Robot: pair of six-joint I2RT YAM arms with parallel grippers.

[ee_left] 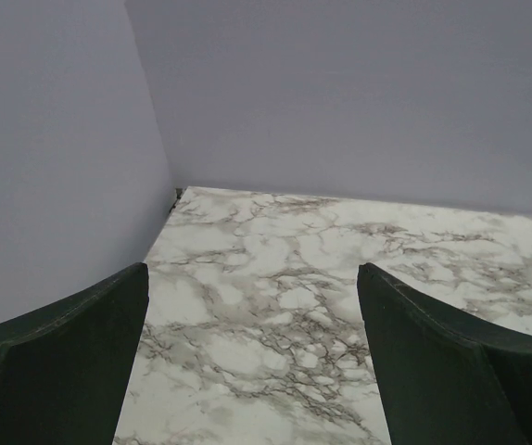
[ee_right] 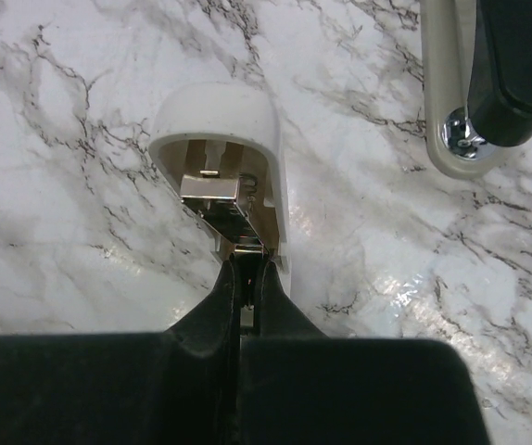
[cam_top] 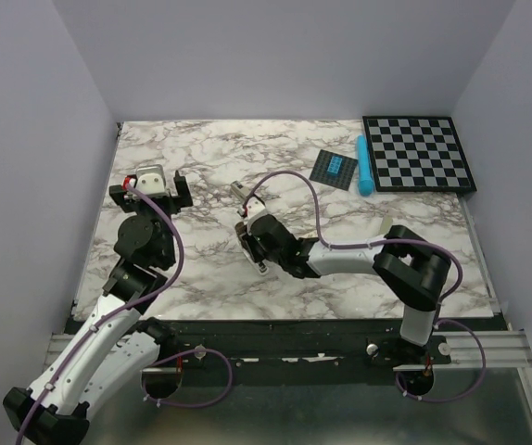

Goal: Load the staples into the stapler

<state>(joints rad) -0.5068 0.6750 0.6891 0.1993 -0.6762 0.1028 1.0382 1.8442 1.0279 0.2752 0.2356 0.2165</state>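
The stapler point(ee_right: 220, 130) lies on the marble under my right gripper point(ee_right: 247, 264). It shows a white rounded shell with a shiny silver channel point(ee_right: 218, 199) inside. My right fingers are shut, with their tips at the near end of that channel. A small pale bit sits deep between them, too hidden to name, so the staples cannot be made out. From above, my right gripper point(cam_top: 246, 234) is at mid-table over the stapler point(cam_top: 242, 226). At the far left my left gripper point(cam_top: 151, 183) stands open over bare marble, and its wrist view shows nothing between the fingers point(ee_left: 81, 343).
A beige bar point(ee_right: 437, 102) carrying a black, chrome-tipped piece point(ee_right: 507, 65) lies behind the stapler, slightly to its left. At the back right are a checkerboard point(cam_top: 419, 153), a cyan cylinder point(cam_top: 365, 165) and a dark square mat with a blue piece point(cam_top: 335, 169). Grey walls surround the table.
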